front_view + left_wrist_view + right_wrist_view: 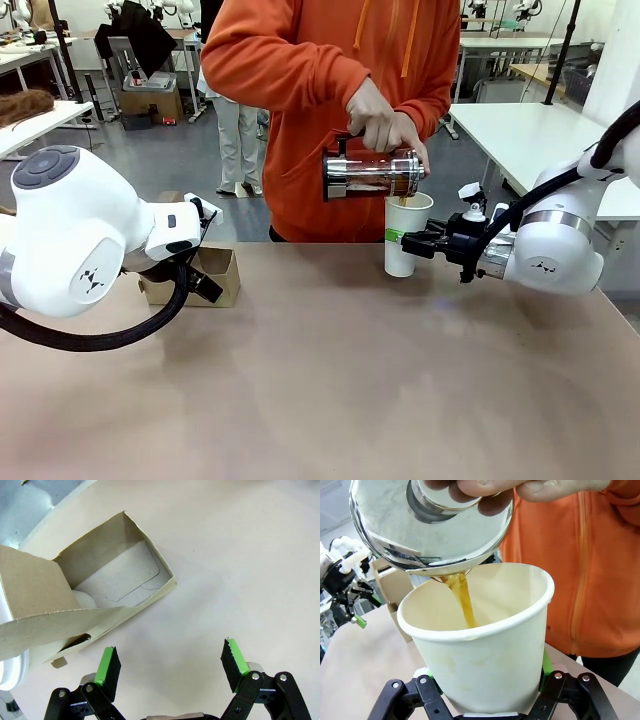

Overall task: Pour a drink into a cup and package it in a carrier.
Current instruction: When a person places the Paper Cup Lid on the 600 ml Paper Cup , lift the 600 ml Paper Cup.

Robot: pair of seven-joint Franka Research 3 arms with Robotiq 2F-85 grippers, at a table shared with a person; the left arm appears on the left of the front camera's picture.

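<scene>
Action at the far side of the desk [320, 400]: a person in an orange hoodie leans in, one hand [385, 122] tipping the glass pitcher [372, 173] right over the cup [410, 212]. Over on the left, the white arm sits by the brown carrier [215, 272]. Its left pincer [171, 652] is spread wide above bare desk, just beside the cardboard, holding nothing. On the right, the right pincer [489, 669] is pinching the cup about halfway up its wall, green pads on either side. The cup is upright, lidless, and looks to be standing on the desk. And there it goes: the drink [464, 597], a thin amber-brown stream off the metal lip, landing inside the rim.

My read: the right arm's job is simply to be a rock. Grip firmly enough that the paper wall cannot slip, not so hard that it buckles, and no tilt while liquid falls. Packaging looks some way off, with the cup well apart from the carrier.

The desk is a plain tan sheet, smooth, dry as far as I can see. Behind it, grey floor, white tables, clutter.
</scene>
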